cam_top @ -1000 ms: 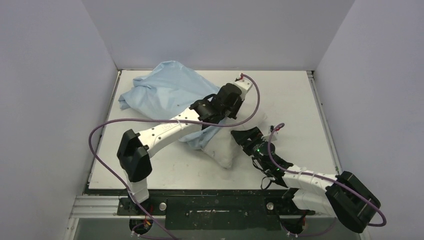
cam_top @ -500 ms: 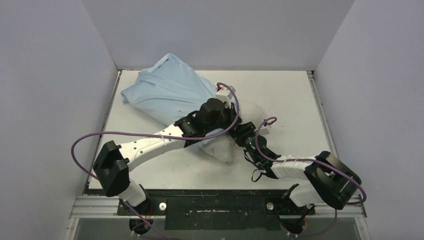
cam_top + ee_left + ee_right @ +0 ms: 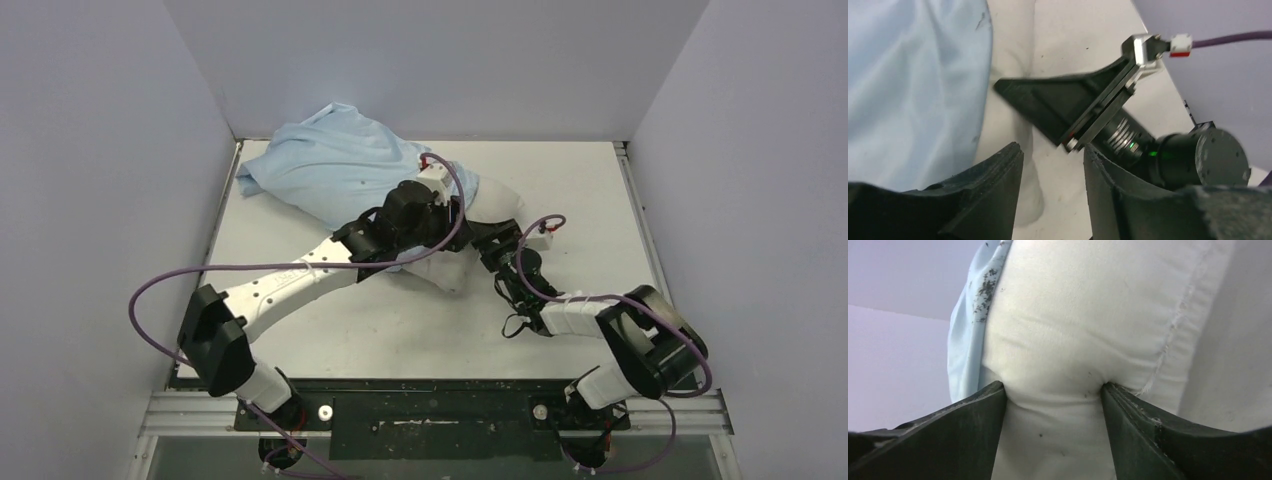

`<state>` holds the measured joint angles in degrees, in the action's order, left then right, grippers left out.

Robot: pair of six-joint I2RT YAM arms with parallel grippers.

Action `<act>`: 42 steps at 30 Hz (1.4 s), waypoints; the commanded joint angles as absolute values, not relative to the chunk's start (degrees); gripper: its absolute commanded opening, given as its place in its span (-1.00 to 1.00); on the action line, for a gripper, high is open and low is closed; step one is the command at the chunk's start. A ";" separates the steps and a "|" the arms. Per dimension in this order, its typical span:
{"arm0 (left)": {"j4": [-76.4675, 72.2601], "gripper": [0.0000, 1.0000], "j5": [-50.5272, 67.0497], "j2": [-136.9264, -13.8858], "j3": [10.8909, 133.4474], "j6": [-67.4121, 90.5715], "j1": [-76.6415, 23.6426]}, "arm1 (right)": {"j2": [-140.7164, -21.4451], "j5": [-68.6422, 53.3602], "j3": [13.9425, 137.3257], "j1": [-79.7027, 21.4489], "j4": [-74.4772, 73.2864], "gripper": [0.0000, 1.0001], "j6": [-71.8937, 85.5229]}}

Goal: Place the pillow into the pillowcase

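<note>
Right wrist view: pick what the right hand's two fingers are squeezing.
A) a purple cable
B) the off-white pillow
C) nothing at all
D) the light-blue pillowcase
B: the off-white pillow bulges out between the two dark fingers of the right hand, puckered where they press in. The pillowcase shows only as a blue strip along the pillow's left edge.

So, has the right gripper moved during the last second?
Yes. The right gripper, closed on the pillow, went away from the near edge of the table, toward the back wall.
</note>
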<state>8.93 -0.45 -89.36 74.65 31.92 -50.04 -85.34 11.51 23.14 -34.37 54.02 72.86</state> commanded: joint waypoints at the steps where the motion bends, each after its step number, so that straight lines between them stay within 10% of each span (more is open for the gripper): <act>1: 19.20 0.03 -3.08 -80.06 76.00 26.03 -47.75 | -79.08 5.39 25.07 -31.94 45.20 0.45 66.23; 15: 13.55 0.26 -3.27 -57.29 40.74 38.32 -40.35 | -58.91 -8.65 30.74 -31.37 3.01 0.87 50.37; 26: -25.55 0.80 7.96 -58.93 22.62 44.99 -28.39 | -54.99 -11.78 28.73 -31.73 3.61 0.89 51.50; 42: -49.29 0.71 14.30 -75.80 18.51 46.87 -25.83 | -62.46 -14.10 24.93 -32.26 15.35 0.89 57.49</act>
<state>-38.92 11.84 -71.77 18.57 44.97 -25.78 -60.58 -13.61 26.26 -31.73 7.77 53.98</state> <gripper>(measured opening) 0.856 0.947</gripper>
